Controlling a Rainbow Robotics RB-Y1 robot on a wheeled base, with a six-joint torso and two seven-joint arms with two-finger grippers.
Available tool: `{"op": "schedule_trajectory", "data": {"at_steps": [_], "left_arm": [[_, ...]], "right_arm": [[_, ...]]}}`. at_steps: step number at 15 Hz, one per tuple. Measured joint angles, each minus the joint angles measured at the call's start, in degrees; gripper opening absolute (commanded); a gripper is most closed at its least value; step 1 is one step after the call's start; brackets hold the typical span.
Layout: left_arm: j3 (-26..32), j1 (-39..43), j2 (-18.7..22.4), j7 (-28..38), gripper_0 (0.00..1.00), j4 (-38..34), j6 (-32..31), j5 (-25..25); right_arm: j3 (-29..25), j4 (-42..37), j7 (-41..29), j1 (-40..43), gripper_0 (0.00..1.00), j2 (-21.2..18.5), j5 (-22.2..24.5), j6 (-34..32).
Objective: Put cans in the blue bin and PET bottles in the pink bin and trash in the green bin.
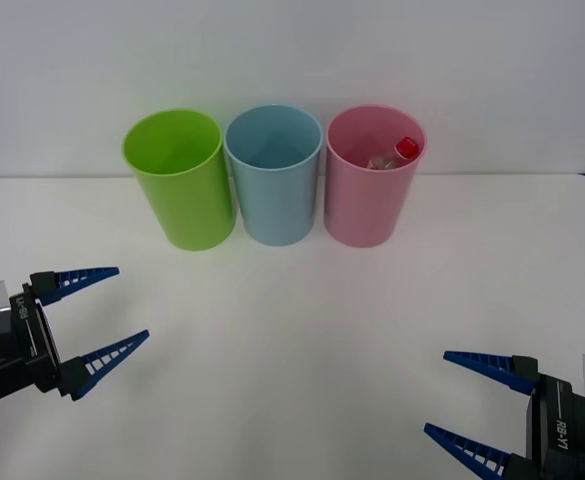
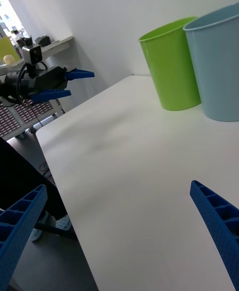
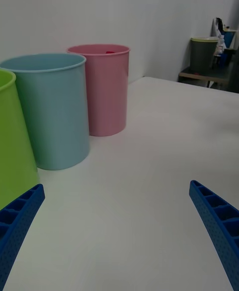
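Front view: three bins are lined up in a row at the far side of the white bench (image 1: pixel 292 330), rims nearly touching. The green bin (image 1: pixel 179 180) is seen on the left, the blue bin (image 1: pixel 274 176) in the middle, the pink bin (image 1: pixel 372 190) on the right. The PET bottle (image 1: pixel 396 154) is seen inside the pink bin, tilted, its red cap resting near the far right of the rim. No contents can be made out in the green and blue bins. The left gripper (image 1: pixel 107 310) is held at the near left edge of the bench, fingers spread wide, nothing between them. The right gripper (image 1: pixel 467 398) is held at the near right corner, fingers likewise spread wide and empty. Both are well apart from the bins.

Right wrist view: the right gripper's fingers (image 2: pixel 219 226) are seen at the two lower corners, wide apart, with bare bench between. The green bin (image 2: pixel 172 67) and blue bin (image 2: pixel 216 67) are seen beyond, upright. The left gripper (image 2: pixel 69 84) is seen across the bench, open.

Left wrist view: the left gripper's fingers (image 3: pixel 216 221) are seen wide apart over bare bench. The green bin (image 3: pixel 12 141), blue bin (image 3: pixel 52 111) and pink bin (image 3: pixel 105 89) are seen upright in a row; a trace of red is noted at the pink rim.
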Motion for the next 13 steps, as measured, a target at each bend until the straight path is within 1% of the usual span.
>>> {"op": "schedule_trajectory", "data": {"at_steps": [13], "left_arm": [[0.27,0.87,0.00,0.40,1.00,0.02,-0.09,-0.56]], "right_arm": [[0.00,0.00,0.00,0.00,1.00,0.00,0.00,0.00]]}}
